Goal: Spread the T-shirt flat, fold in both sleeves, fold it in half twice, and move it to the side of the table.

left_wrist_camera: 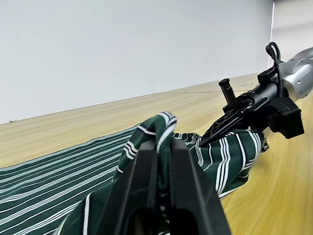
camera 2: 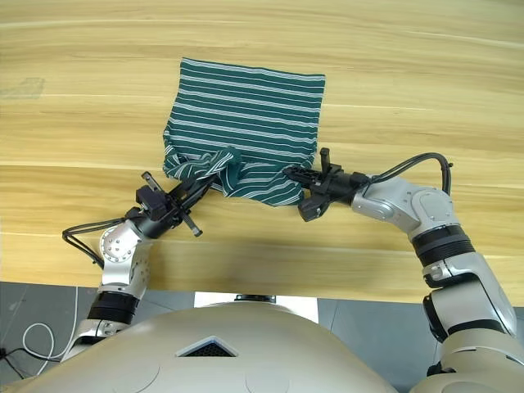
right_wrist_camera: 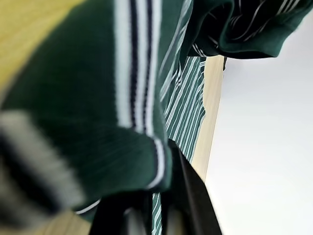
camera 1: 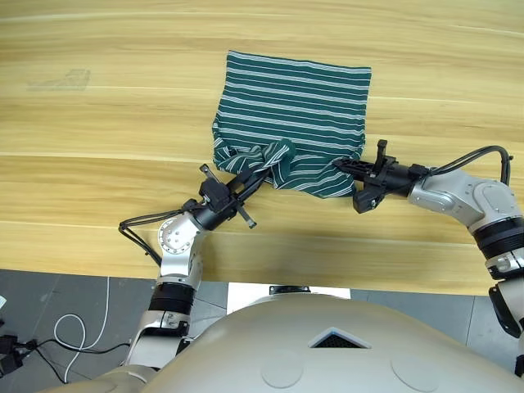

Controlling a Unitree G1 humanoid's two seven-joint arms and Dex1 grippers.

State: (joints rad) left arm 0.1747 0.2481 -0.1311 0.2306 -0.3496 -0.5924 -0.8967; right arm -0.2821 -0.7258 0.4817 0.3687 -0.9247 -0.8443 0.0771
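A dark green T-shirt [camera 1: 296, 106] with thin white stripes lies on the wooden table, its far part flat and its near edge bunched and lifted. My left gripper [camera 1: 264, 169] is shut on the near left bunch of cloth, seen as a fold [left_wrist_camera: 157, 131] pinched between its black fingers [left_wrist_camera: 183, 181]. My right gripper [camera 1: 341, 164] is shut on the near right corner of the T-shirt [right_wrist_camera: 122, 98]. The right gripper [left_wrist_camera: 220, 131] appears across from the left in the left wrist view.
The light wooden table [camera 1: 98, 147] stretches wide to both sides and behind the shirt. Its near edge [camera 1: 327, 282] runs just in front of my body. Cables lie on the grey floor [camera 1: 57, 327] at lower left.
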